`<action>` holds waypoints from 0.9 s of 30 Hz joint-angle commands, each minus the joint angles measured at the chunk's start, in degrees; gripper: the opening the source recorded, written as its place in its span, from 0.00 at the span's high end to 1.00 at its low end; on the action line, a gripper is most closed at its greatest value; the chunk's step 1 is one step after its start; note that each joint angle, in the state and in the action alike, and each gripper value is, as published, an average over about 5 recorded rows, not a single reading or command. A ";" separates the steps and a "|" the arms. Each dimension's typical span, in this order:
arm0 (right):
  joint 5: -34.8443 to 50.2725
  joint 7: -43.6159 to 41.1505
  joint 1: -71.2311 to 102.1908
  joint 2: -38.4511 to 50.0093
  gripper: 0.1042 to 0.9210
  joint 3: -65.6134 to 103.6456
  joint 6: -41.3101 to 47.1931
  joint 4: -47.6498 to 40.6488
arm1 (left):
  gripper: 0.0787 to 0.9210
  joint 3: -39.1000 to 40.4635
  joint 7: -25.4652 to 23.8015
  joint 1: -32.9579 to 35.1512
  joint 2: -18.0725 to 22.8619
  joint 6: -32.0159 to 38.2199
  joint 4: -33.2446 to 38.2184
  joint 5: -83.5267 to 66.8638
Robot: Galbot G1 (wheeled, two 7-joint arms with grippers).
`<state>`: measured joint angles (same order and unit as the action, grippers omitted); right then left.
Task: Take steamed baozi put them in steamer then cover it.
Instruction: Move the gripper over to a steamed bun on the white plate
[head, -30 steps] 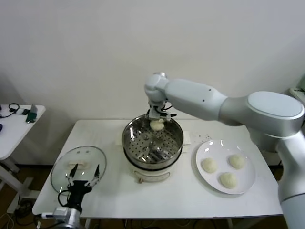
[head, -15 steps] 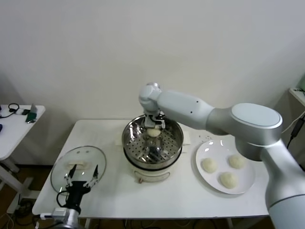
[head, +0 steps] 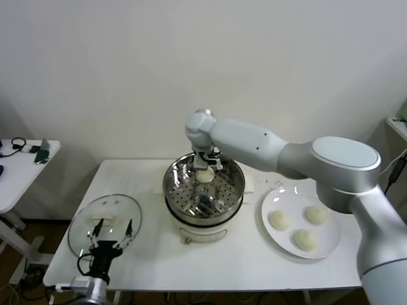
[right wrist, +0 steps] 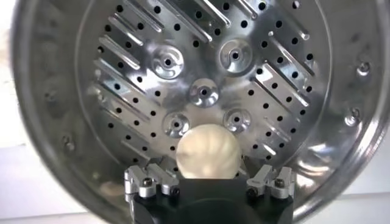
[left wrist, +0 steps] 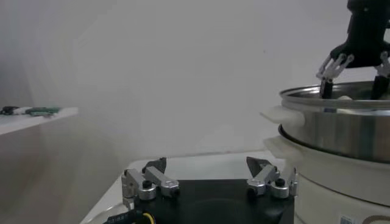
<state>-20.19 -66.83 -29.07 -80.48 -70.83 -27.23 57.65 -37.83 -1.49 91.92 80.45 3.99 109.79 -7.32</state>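
Observation:
The steamer [head: 175,190] stands mid-table, a shiny perforated basket on a white pot base. One baozi [head: 204,176] lies on its floor near the far wall. My right gripper [head: 205,166] hangs just above that bun, open. In the right wrist view its fingers [right wrist: 152,178] stand apart on either side of the baozi [right wrist: 208,152], over the steamer's holed bottom [right wrist: 286,91]. Three more baozi [head: 278,220] sit on the white plate [head: 331,244] to the right. My left gripper [head: 109,232] waits open and empty at the front left.
The glass lid [head: 105,213] with a white handle lies flat on the table's left, under my left gripper [left wrist: 207,165]. A small side table [head: 25,171] stands further left. The steamer's rim [left wrist: 341,109] rises to that gripper's right.
My right gripper has dropped toward the steamer's far side and spread its fingers, letting the baozi go onto the perforated floor. The left arm has stayed still.

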 commanded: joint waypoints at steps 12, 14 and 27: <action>50.95 9.49 -23.82 30.04 0.12 -20.74 28.19 19.38 | 0.12 0.43 0.11 0.76 -0.71 -0.11 0.93 -1.32; 52.42 11.56 -23.93 34.74 0.12 -22.82 32.34 21.57 | 0.12 0.42 0.14 1.04 -0.83 -0.07 0.95 -2.23; 45.74 9.96 -5.59 50.30 0.12 -15.54 41.76 21.12 | 0.12 0.71 0.17 0.97 0.26 -0.74 3.10 -0.95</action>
<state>23.08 -58.57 -40.77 -39.85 -87.88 7.69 76.76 -37.17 -1.29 93.04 80.34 3.39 112.23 -8.83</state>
